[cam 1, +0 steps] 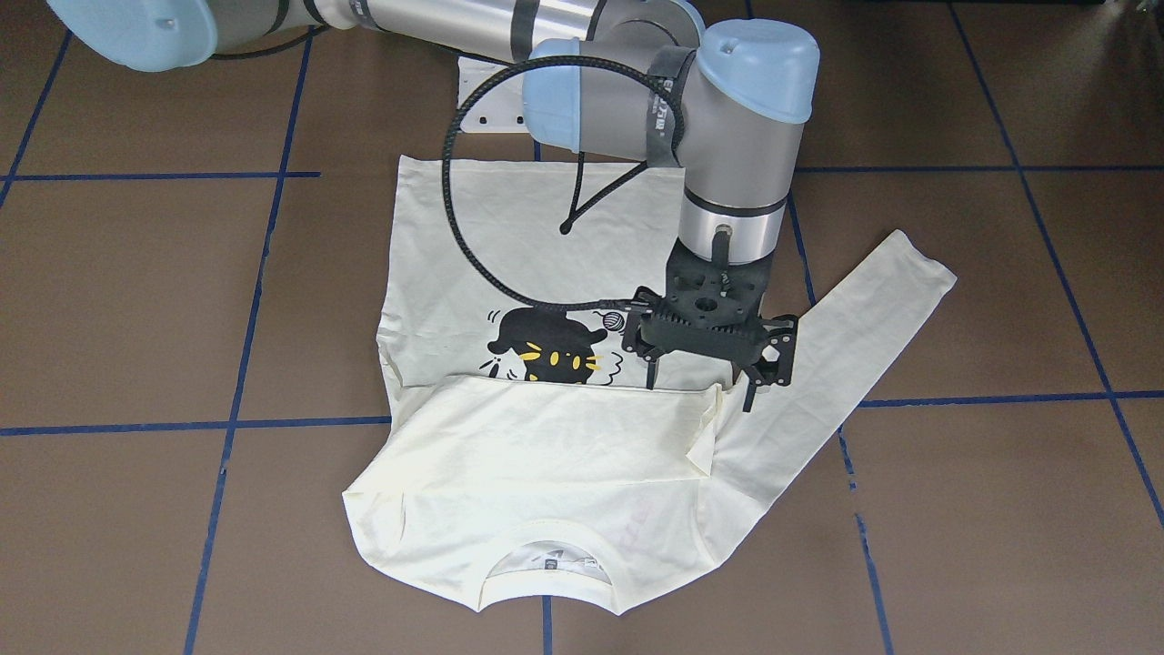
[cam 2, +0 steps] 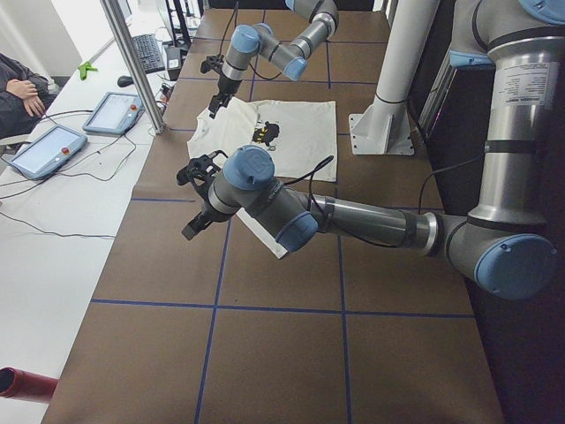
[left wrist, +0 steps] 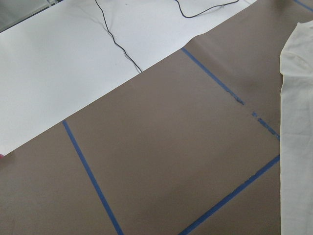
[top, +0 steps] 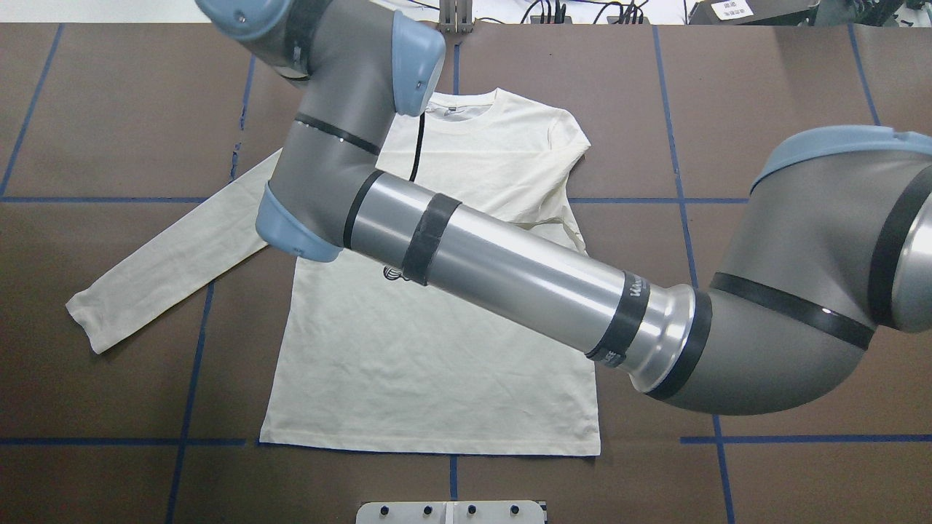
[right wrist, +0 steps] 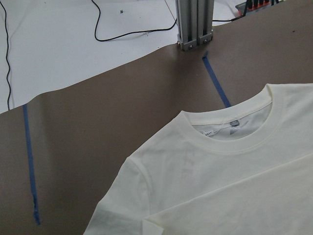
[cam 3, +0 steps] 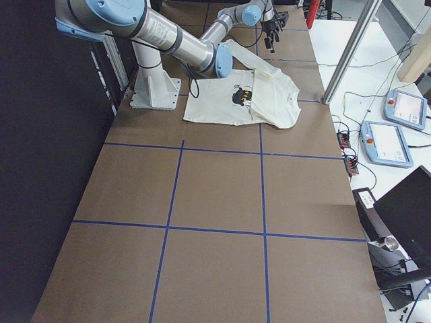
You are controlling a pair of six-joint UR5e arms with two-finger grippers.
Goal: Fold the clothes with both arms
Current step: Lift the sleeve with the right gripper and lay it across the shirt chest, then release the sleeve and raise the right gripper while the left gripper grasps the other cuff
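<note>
The cream long-sleeved shirt [cam 1: 509,236] lies flat on the brown table, collar toward the operators' side. Its black cat print [cam 1: 544,350] faces up. One sleeve is folded across the chest, its cuff ending by the far shoulder. The other sleeve [cam 1: 864,346] stretches out flat; the overhead view shows this sleeve [top: 167,255] too. My right arm reaches across the shirt. Its gripper [cam 1: 700,387] hovers open over the folded cuff's end, holding nothing. My left gripper [cam 2: 199,208] hangs over bare table beyond the stretched sleeve; it is open.
The white pedestal base [cam 2: 380,132] stands behind the shirt's hem. An aluminium post [right wrist: 194,24] rises at the table's far edge beyond the collar. Tablets [cam 2: 44,150] and cables lie on the white side table, and a person's hands [cam 2: 22,88] rest in their lap beside it.
</note>
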